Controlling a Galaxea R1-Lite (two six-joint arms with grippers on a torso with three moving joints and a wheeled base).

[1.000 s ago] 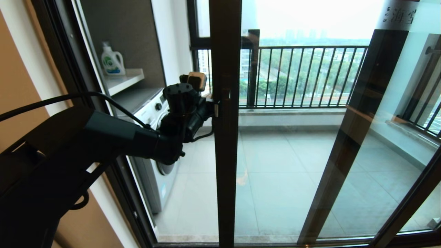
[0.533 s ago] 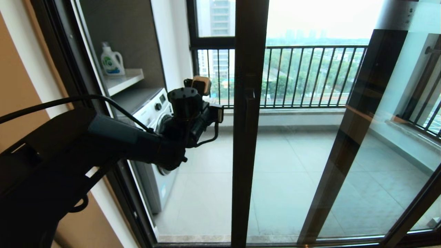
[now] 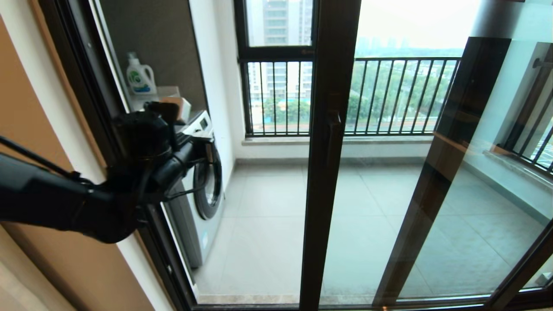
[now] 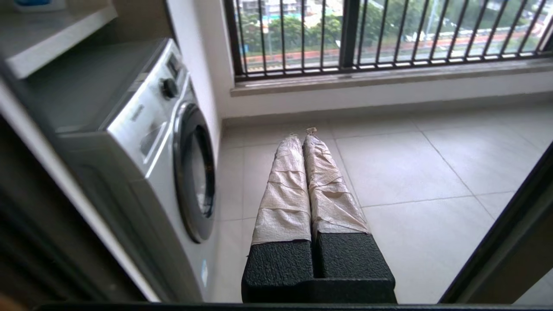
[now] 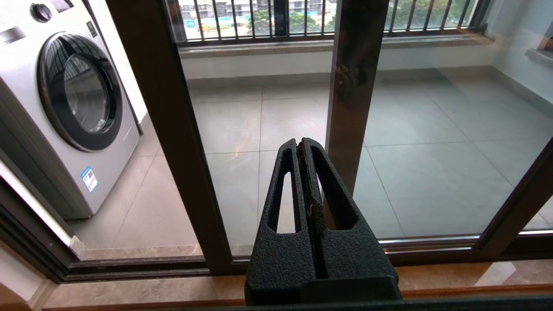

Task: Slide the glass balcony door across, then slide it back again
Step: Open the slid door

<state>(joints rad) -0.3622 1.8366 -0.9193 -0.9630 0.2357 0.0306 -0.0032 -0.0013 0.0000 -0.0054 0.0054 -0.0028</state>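
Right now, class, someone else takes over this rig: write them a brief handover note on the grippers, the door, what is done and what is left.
Left gripper: shut, holding nothing, off the door, near the washing machine.
Right gripper: shut, idle, low before the glass.
Glass balcony door: slid part-way across, a gap open on its left; handle free.
Left: judge whether it needs sliding further, then slide it back.

Daylight floods in from the far balcony; sky [image 3: 414, 21] blown out white. Backlit left arm [image 3: 65, 203] reads near-black, detail lost. Glass balcony door [image 3: 389, 207] carries faint reflections at right. Head view bows straight frames at edges. Left wrist view softened by motion blur, right sharper.
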